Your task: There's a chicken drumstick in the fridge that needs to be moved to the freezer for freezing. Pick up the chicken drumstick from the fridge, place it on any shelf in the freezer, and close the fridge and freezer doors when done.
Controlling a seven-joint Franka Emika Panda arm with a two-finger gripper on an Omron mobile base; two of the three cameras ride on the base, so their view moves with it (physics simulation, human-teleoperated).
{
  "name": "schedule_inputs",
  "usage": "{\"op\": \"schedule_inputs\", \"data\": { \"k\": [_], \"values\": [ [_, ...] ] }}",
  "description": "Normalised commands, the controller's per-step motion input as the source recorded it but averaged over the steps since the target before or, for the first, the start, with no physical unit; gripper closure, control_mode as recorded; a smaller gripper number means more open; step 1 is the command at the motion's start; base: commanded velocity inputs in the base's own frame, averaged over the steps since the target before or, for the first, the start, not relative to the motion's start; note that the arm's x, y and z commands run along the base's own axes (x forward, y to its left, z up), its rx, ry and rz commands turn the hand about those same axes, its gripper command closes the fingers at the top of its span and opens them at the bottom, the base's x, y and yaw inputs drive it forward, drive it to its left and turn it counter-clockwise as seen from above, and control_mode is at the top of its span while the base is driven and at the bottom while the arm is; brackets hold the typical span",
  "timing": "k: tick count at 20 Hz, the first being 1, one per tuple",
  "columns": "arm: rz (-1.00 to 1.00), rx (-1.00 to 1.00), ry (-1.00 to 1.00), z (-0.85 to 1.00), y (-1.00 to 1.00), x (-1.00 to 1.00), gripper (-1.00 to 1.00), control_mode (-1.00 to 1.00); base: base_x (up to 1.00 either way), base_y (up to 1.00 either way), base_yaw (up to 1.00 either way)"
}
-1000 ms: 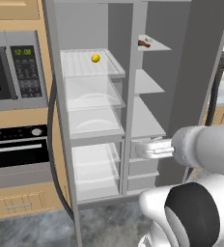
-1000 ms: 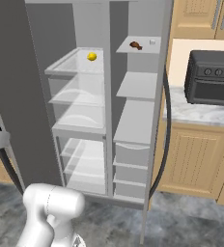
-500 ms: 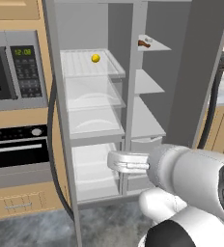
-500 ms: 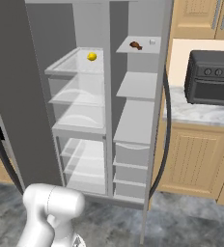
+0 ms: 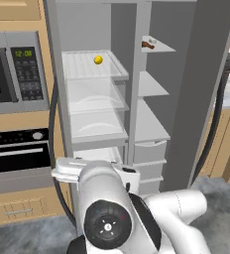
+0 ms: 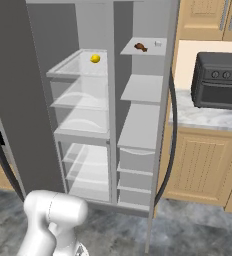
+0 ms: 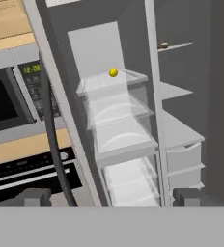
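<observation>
Two compartments of the tall grey fridge are seen standing open side by side, split by an upright divider. On the top shelf of the right-hand compartment the chicken drumstick is found, a small brown piece lying near the shelf's middle; it is also seen in the left base view and, very small, in the hand view. Just beside it on the same shelf a small pale object is made out, too small to identify. On the top wire shelf of the left-hand compartment a small yellow ball-shaped item is placed, well apart from the drumstick and separated from it by the divider. Clear shelves are stacked below it, and drawers are set in the lower part of the right-hand compartment.

The claw is held released, its two dark fingertips spread wide at the bottom of the hand view with nothing between them. It is pointed toward the open compartments from low down and is kept well apart from the drumstick.

To the left of the fridge a microwave is mounted above an oven. To the right a dark toaster oven is set on the marble worktop above wooden cabinets.
</observation>
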Motion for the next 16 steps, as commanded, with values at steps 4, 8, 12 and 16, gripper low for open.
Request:
{"op": "schedule_inputs", "data": {
  "k": [4,8,12,16],
  "values": [
    [-0.14,-0.02,-0.06,-0.65,0.76,0.85,-1.00,-1.00,0.00,0.00,0.00],
    [-0.15,-0.05,-0.03,-0.68,0.57,0.73,-1.00,-1.00,0.00,0.00,0.00],
    [-0.10,-0.02,0.00,-0.71,0.72,0.53,-1.00,-1.00,0.00,0.00,0.00],
    [-0.05,-0.01,0.00,-0.47,0.67,0.16,-1.00,-1.00,0.00,0.00,0.00]
  ]
}}
